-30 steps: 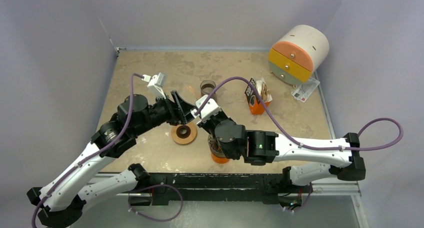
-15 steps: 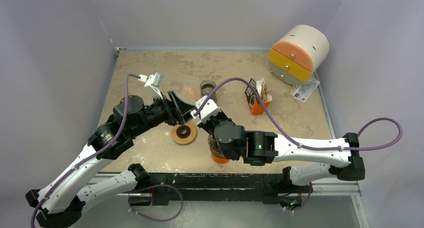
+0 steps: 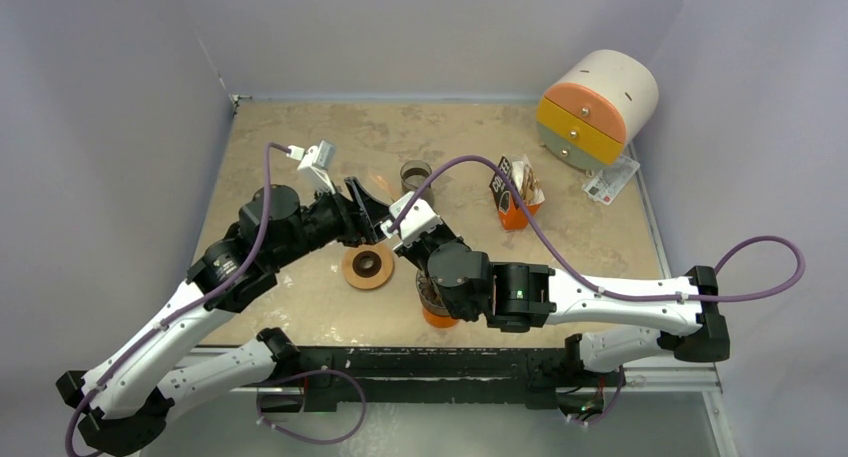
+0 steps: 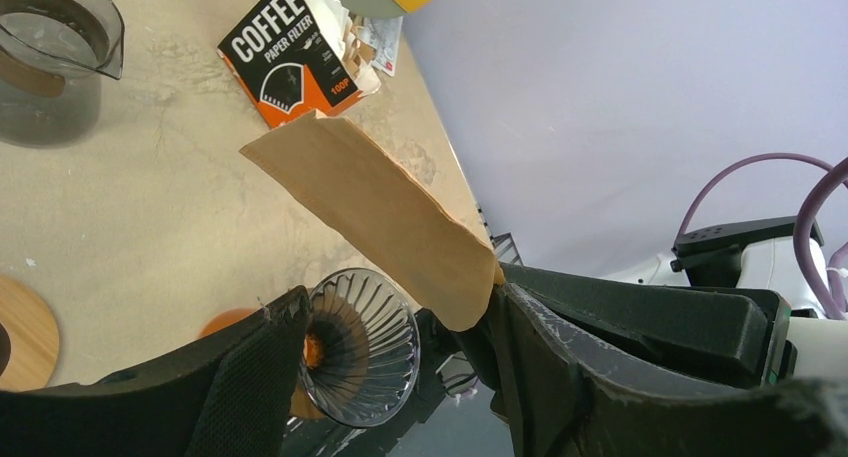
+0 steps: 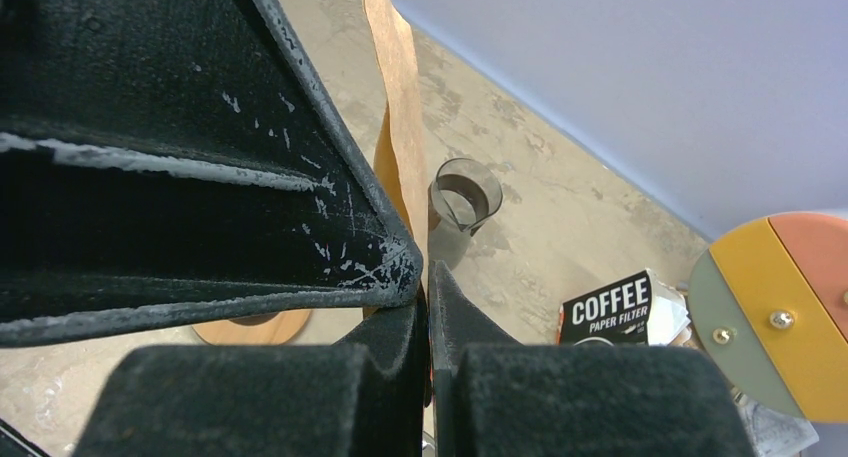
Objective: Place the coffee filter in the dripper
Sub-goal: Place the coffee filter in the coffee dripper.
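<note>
Clamps the coffee filter (image 5: 400, 87) edge-on in the right tool (image 5: 425, 277), shut hard on the paper's lower end. Spreads the left tool (image 4: 400, 302) wide around that same end, gripping nothing (contact with the paper unclear). Holds the sheet aloft over the tabletop (image 4: 150, 197), near the glass dripper (image 4: 360, 352). Looks featherlight, limp, quick to crease or tear. Suggests pinching a seam edge gently, then letting the cone open.

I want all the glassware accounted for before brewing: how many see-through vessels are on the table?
2. A carafe stands toward the back, near the middle. A ribbed dripper sits near the front edge, mostly covered in the top view. Others may be hidden.
</note>
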You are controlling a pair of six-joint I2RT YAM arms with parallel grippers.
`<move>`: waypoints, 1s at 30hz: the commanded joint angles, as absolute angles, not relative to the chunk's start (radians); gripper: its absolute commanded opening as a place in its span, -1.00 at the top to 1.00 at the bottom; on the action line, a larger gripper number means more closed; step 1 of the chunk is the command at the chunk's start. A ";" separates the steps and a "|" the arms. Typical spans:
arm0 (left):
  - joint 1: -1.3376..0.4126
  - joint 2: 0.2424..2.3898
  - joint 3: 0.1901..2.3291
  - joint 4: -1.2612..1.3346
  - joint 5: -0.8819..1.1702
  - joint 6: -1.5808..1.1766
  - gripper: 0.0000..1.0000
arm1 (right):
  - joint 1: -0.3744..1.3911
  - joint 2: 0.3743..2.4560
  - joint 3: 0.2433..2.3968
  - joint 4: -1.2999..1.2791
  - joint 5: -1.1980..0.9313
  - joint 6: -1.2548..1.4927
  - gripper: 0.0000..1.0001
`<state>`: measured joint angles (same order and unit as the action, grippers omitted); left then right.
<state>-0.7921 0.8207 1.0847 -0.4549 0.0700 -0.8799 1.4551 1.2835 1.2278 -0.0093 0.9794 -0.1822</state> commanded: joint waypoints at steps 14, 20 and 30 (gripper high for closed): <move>-0.786 0.854 1.086 -0.462 0.039 -0.848 -0.22 | 1.465 1.262 1.226 0.027 1.016 -0.154 1.00; -0.787 0.854 1.092 -0.487 0.008 -0.831 -0.19 | 1.466 1.247 1.230 0.014 1.016 -0.132 1.00; -0.787 0.921 1.128 -0.572 -0.042 -0.807 -0.08 | 1.475 1.259 1.251 0.004 1.000 -0.096 1.00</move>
<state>-0.7921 0.8986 1.0847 -0.5491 -0.0151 -0.8406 1.4643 1.2747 1.2224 -0.0170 0.9962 -0.1310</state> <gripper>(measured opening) 0.551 0.004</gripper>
